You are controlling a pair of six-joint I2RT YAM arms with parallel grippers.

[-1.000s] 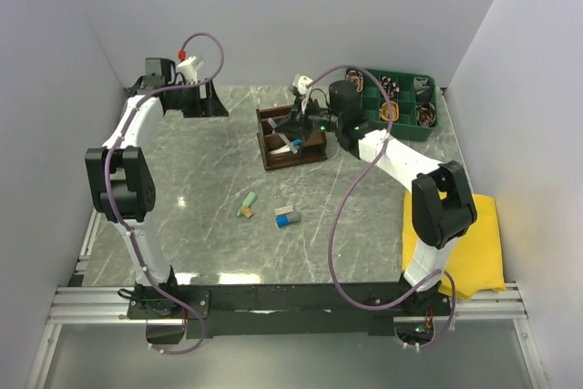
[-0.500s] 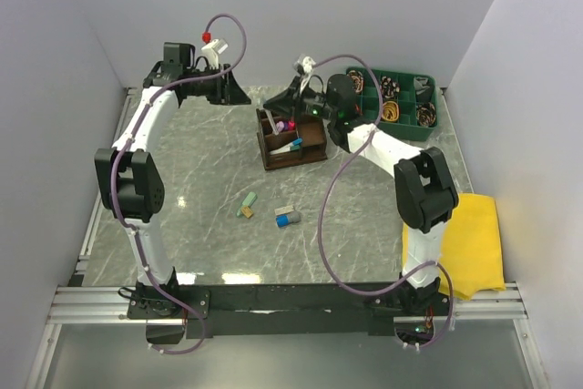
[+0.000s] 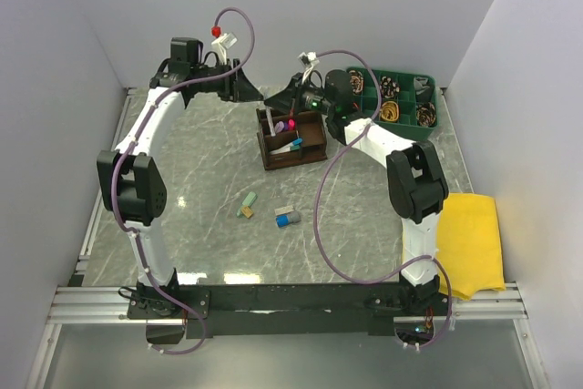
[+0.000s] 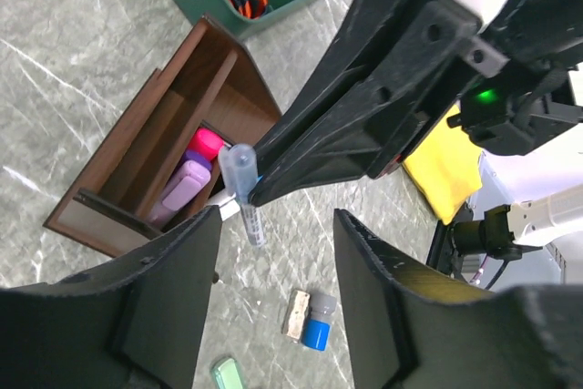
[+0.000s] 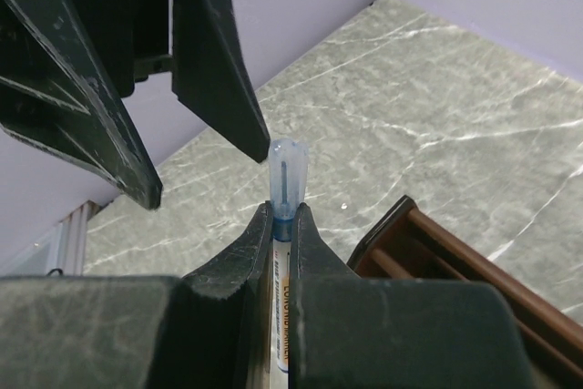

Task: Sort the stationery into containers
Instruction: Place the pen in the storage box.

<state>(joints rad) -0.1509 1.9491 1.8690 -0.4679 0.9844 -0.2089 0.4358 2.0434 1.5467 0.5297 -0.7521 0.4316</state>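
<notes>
The grey marbled table [image 3: 200,179] carries everything, with a yellow cloth [image 3: 469,243] at its near right edge and a green tray of coiled cables [image 3: 428,131] at the far right, which is no part of the sorting. At far centre stands the dark brown wooden organiser [image 3: 293,160], and it holds a pink highlighter [image 4: 206,143], a purple one [image 4: 185,184] and a teal-tipped piece [image 3: 297,144], so part of the job looks done. The right gripper [image 5: 285,216] hangs just over the organiser's far side, its fingers pressed onto a thin pen [image 5: 287,175] with a clear cap, held upright; which compartment lies under it I cannot tell. The left gripper [image 4: 276,225] hovers beside it at the far left of the organiser, partly open and holding nothing. In the middle of the table, well apart from the organiser, lie a green eraser [image 3: 247,200] touching a tan piece [image 3: 244,212], and to their right a blue-capped stub [image 3: 289,220] beside a pale block [image 3: 284,210]. By my judgement, the pen is about to pass to the left gripper, and these loose pieces are left to sort.
</notes>
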